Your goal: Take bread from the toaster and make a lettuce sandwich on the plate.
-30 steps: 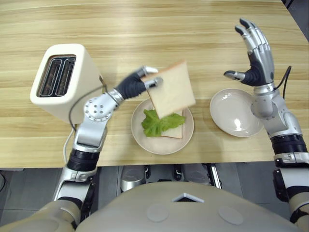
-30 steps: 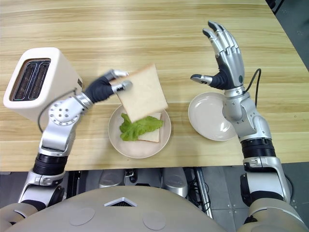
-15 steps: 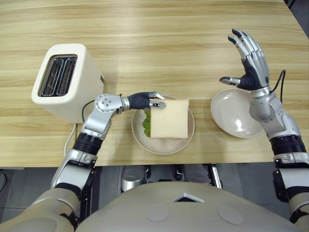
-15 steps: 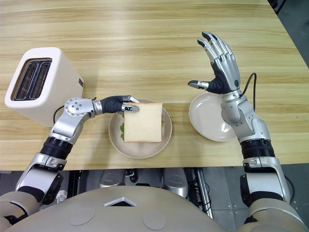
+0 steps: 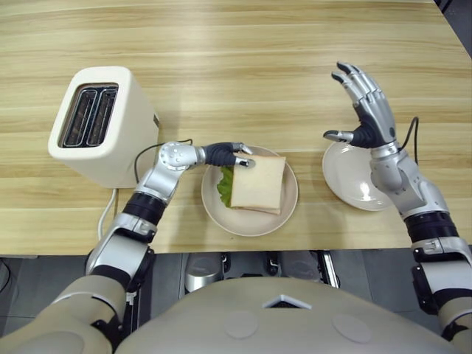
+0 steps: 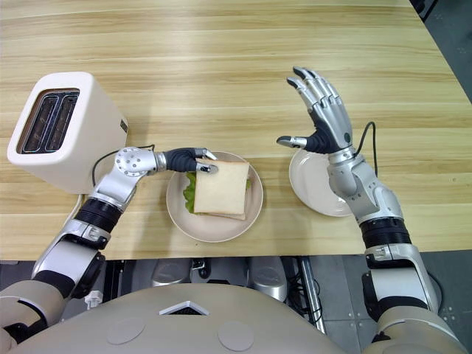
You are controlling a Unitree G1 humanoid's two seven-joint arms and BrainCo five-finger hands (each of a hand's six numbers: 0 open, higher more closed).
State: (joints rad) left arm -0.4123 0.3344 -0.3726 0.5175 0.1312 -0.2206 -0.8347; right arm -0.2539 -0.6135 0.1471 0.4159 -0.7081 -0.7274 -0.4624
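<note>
On the wooden table [image 5: 236, 66] a toaster [image 5: 99, 125] is set at the left; 2 plates are laid near the front edge (middle plate [image 5: 247, 226], right plate [image 5: 350, 184]).

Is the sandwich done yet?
Almost! The bottom slice, lettuce and top slice are stacked on the plate. The left hand pinches the top slice's corner, so it only needs to let go. The right hand hovers open, holding nothing.

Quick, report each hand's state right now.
Left hand: closed, pinching a corner of the bread.
Right hand: open, holding nothing.
</note>
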